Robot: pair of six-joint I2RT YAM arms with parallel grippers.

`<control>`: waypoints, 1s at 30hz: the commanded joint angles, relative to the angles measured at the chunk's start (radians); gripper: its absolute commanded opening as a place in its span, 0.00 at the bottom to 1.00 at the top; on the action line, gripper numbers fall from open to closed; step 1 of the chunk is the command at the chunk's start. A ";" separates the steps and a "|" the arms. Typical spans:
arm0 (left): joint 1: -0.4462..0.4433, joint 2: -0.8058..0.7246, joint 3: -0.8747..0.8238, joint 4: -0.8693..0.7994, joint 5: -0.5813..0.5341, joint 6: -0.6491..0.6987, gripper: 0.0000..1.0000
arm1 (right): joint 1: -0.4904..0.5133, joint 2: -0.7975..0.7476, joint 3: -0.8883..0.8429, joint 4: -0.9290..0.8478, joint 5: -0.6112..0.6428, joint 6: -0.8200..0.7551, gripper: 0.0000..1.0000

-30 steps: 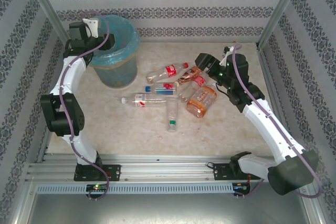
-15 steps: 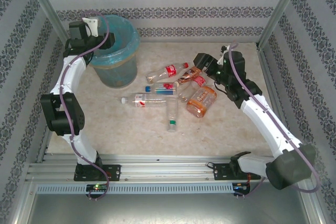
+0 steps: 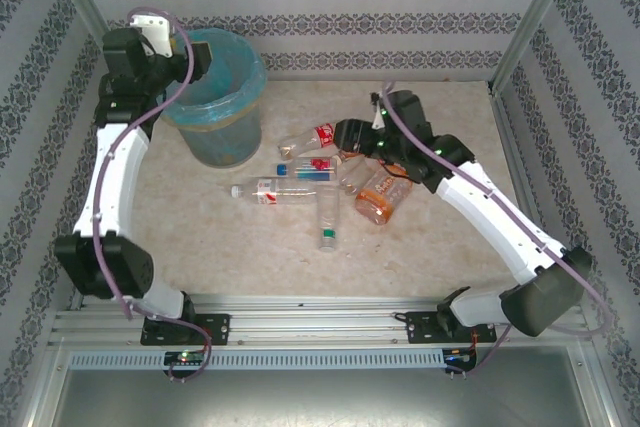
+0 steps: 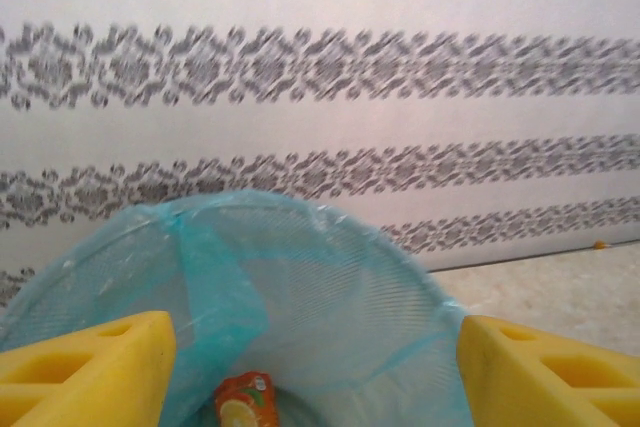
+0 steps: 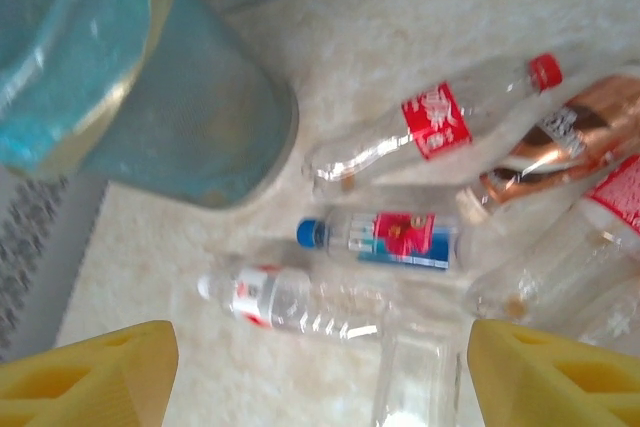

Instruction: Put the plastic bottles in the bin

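Several plastic bottles (image 3: pixel 275 190) lie flat in a loose cluster mid-table, just right of the bin (image 3: pixel 225 142). Seen from the top, the white-capped bottle (image 5: pixel 290 299) and the blue-capped bottle (image 5: pixel 385 239) run left-right with caps to the left. The red-capped bottle (image 5: pixel 440 122) slants, cap to the far right, and the green-capped bottle (image 3: pixel 328 217) points at the near edge. The right gripper (image 5: pixel 322 347) hovers above them, arm stretched forward and bent leftward, jaws wide apart and empty. The left gripper (image 4: pixel 318 347), arm raised, hangs over the bin's rim, jaws likewise parted, holding nothing; an orange-labelled bottle (image 4: pixel 245 402) lies inside
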 commanded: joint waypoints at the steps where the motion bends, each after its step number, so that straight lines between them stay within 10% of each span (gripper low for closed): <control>1: -0.067 -0.124 -0.064 -0.092 -0.056 0.058 0.76 | 0.070 0.036 0.015 -0.165 0.112 -0.029 0.77; 15: -0.376 -0.474 -0.494 -0.217 -0.137 0.019 0.76 | 0.274 0.221 -0.174 -0.154 0.166 0.167 0.75; 30: -0.392 -0.538 -0.784 -0.107 -0.118 -0.032 0.76 | 0.235 0.394 -0.137 -0.059 0.165 0.199 0.77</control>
